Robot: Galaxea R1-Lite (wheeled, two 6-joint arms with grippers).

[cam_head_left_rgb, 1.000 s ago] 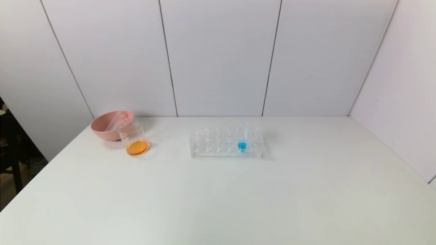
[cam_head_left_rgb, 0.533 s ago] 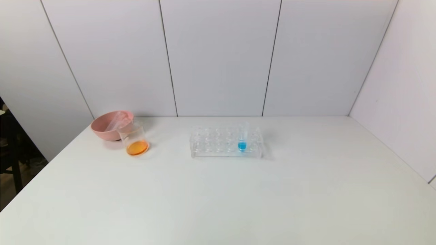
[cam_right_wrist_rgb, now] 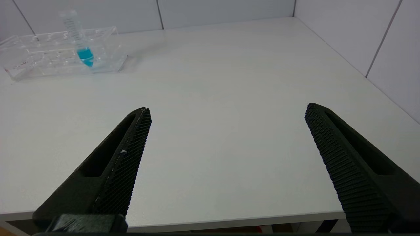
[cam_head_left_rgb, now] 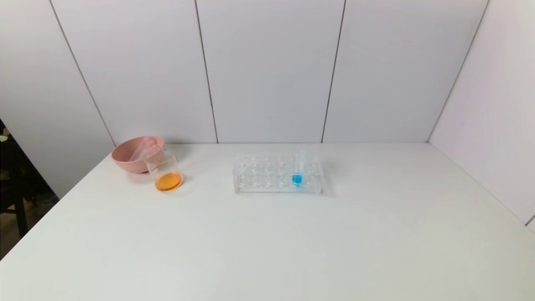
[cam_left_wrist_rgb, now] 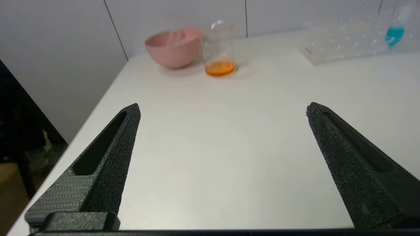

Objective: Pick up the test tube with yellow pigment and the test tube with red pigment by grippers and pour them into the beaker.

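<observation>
The clear beaker (cam_head_left_rgb: 164, 169) stands at the table's far left, in front of the pink bowl, with orange liquid at its bottom; it also shows in the left wrist view (cam_left_wrist_rgb: 219, 49). No tube with yellow or red liquid is in view. Clear empty tubes (cam_head_left_rgb: 143, 148) lie in the bowl. My left gripper (cam_left_wrist_rgb: 223, 108) is open and empty, low over the table's near left. My right gripper (cam_right_wrist_rgb: 228, 109) is open and empty at the table's near edge. Neither gripper shows in the head view.
A pink bowl (cam_head_left_rgb: 125, 158) sits at the far left (cam_left_wrist_rgb: 170, 49). A clear tube rack (cam_head_left_rgb: 259, 182) stands mid-table with one blue-liquid tube (cam_head_left_rgb: 297, 169), also in the right wrist view (cam_right_wrist_rgb: 82, 49). White walls close the back and right.
</observation>
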